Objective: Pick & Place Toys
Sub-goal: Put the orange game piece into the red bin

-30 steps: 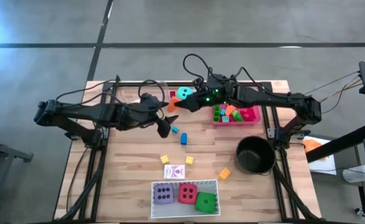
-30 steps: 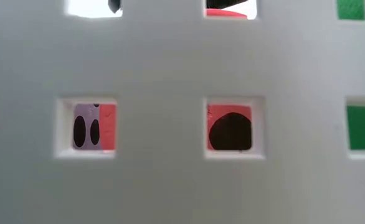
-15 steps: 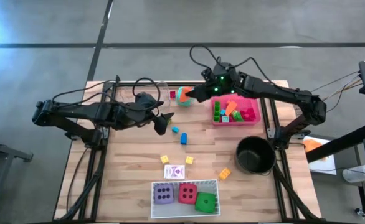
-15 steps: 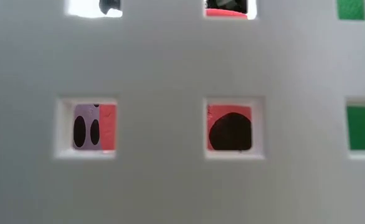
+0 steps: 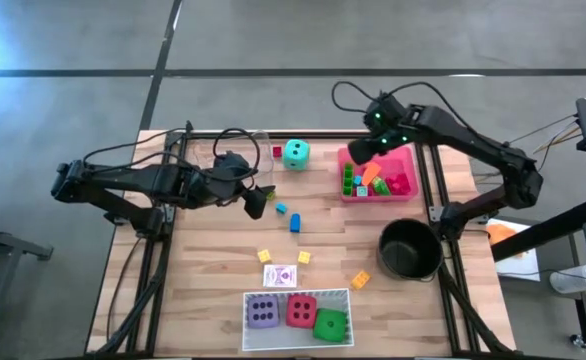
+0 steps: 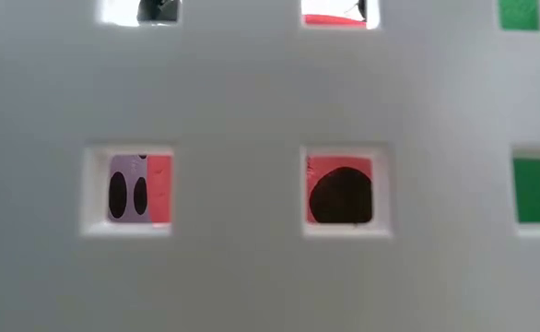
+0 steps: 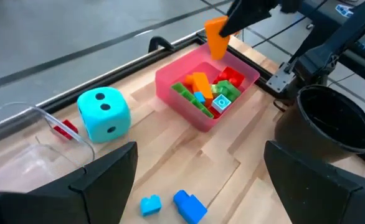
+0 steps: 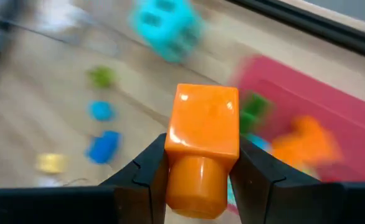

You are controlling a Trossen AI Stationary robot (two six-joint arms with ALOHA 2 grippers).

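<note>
The left gripper (image 5: 257, 203), fingers spread and empty, has barely shifted beside the blue blocks (image 5: 289, 216). The teal die (image 5: 295, 153) now sits uncovered; the right gripper (image 5: 358, 153) has swung over the pink tray (image 5: 409, 186), clenching an orange block (image 8: 202, 148). No legible writing.

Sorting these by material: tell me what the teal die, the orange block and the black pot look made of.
Teal die: likely soft foam or fabric, matte, rounded corners. Orange block, held in the right claw: hard plastic, smooth with a sheen, crisp molded edges. Black pot: thin-walled, dull black; plastic or metal, hard to tell.
</note>
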